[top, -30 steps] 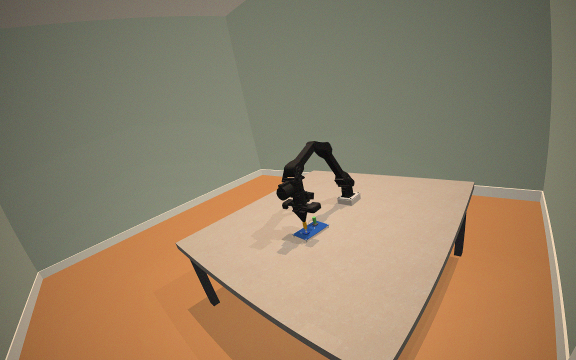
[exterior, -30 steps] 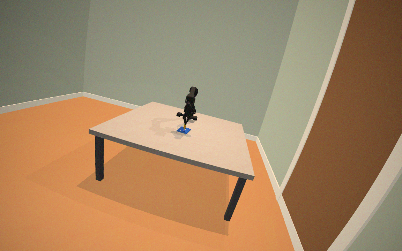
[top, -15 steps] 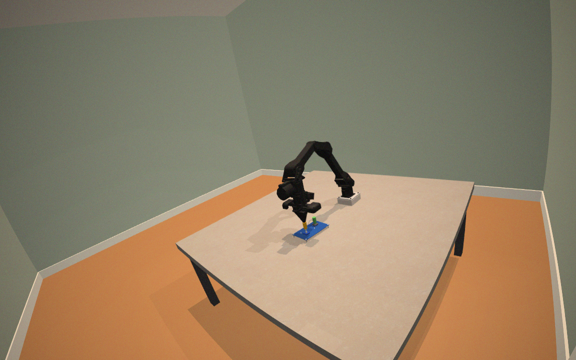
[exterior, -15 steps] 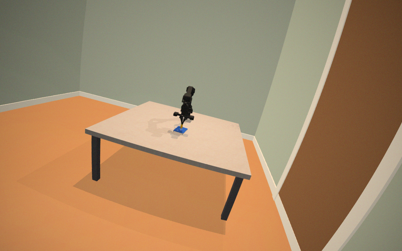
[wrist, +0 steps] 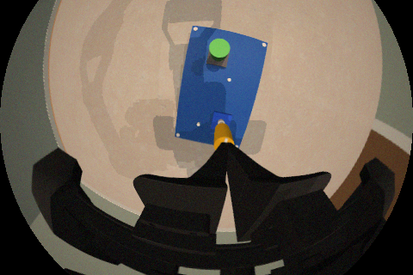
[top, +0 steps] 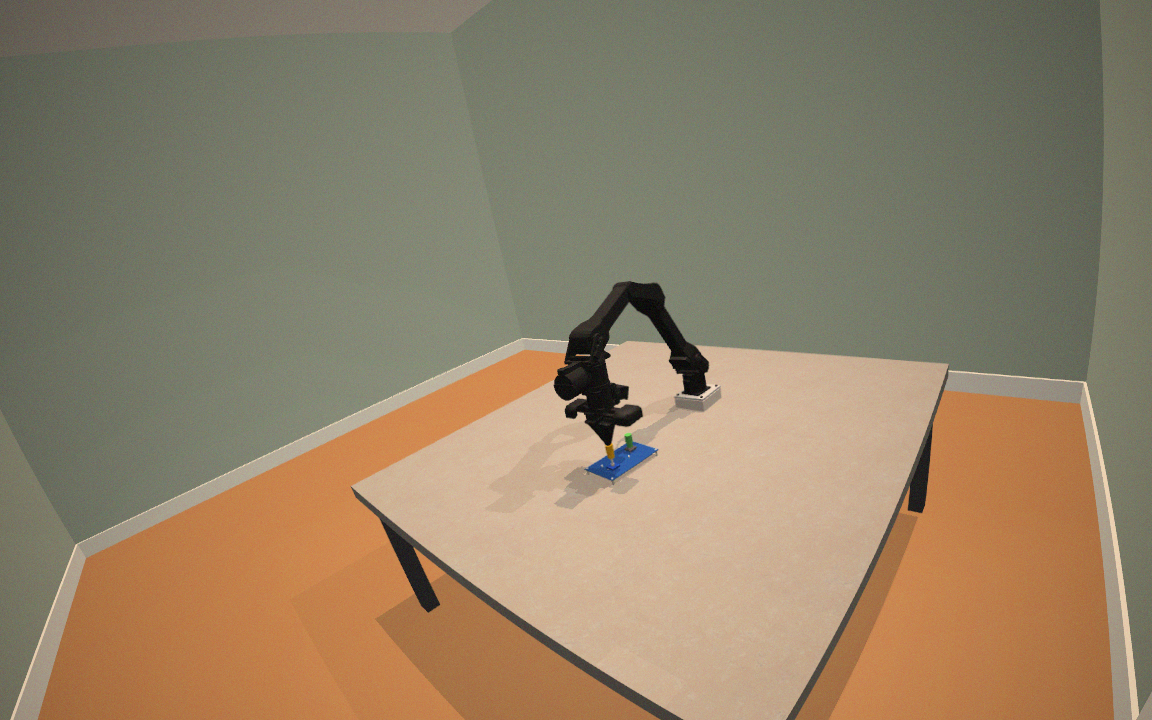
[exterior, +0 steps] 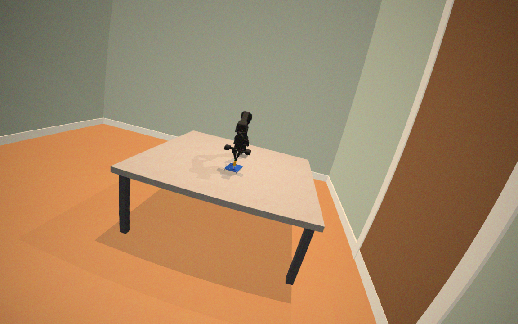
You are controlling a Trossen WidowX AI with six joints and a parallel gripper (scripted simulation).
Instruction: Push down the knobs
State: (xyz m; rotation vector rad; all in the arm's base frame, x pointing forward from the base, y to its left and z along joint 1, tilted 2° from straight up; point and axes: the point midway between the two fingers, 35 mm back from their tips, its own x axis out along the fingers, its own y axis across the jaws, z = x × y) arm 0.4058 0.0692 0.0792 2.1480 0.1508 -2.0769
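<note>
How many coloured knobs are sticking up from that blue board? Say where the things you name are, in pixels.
2: an orange one [top: 610, 453] [exterior: 234, 163] [wrist: 223, 134], under the tip of the robot's closed jaws, and a green one [top: 628, 440] [wrist: 219, 48], near the board's opposite end. None seem hidden.

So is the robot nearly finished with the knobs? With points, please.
The green knob [top: 627, 438] [wrist: 219, 47] looks pushed down, though I can't be sure. The orange knob [top: 610, 452] [exterior: 234, 163] [wrist: 223, 133] is being worked on: the shut gripper [top: 609, 443] [exterior: 235, 160] [wrist: 225, 147] is at its top, but grey shaft [wrist: 221, 122] shows underneath. Left: push that down, then open the gripper and move off the board [top: 640, 454] [exterior: 239, 166] [wrist: 195, 90].
</note>
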